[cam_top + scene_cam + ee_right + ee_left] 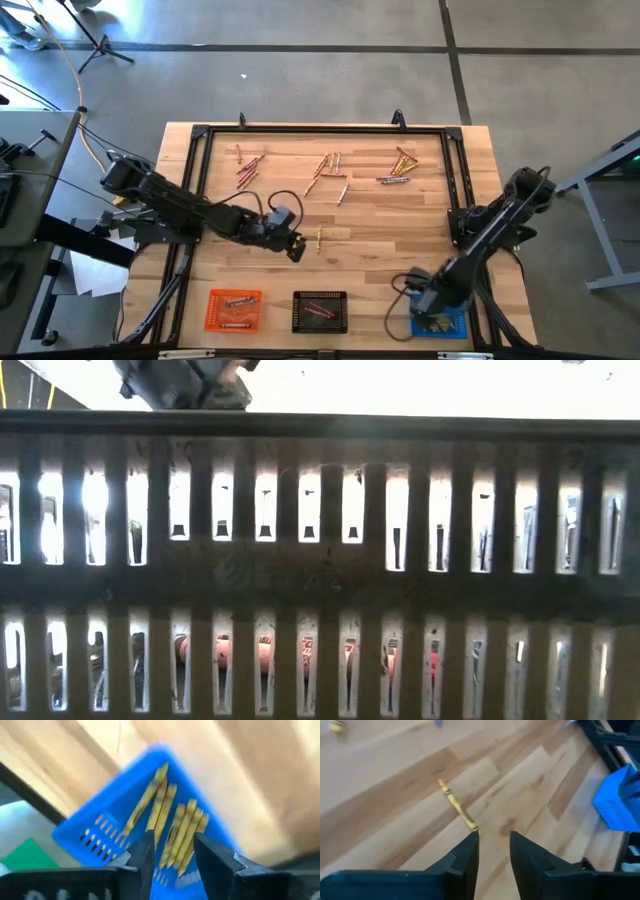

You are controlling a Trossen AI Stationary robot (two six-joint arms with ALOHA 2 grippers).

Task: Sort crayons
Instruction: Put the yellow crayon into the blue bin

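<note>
My left gripper (297, 250) is open and low over the middle of the table. A single yellow crayon (319, 238) lies flat on the wood just to its right. In the left wrist view the gripper (493, 840) is empty, and the crayon (456, 805) ends right in front of one fingertip (473, 839). My right gripper (432, 298) is open and empty over the blue tray (445, 325). That tray (100, 820) holds several yellow crayons (175, 827). Loose crayons lie in three groups at the far side: red (246, 166), mixed (330, 170), and yellow and grey (398, 165).
An orange tray (233, 310) and a black tray (320, 311), each with a few crayons, stand at the near edge. The black tray's slotted wall (320, 570) fills the low view. A black frame (200, 180) runs around the work area.
</note>
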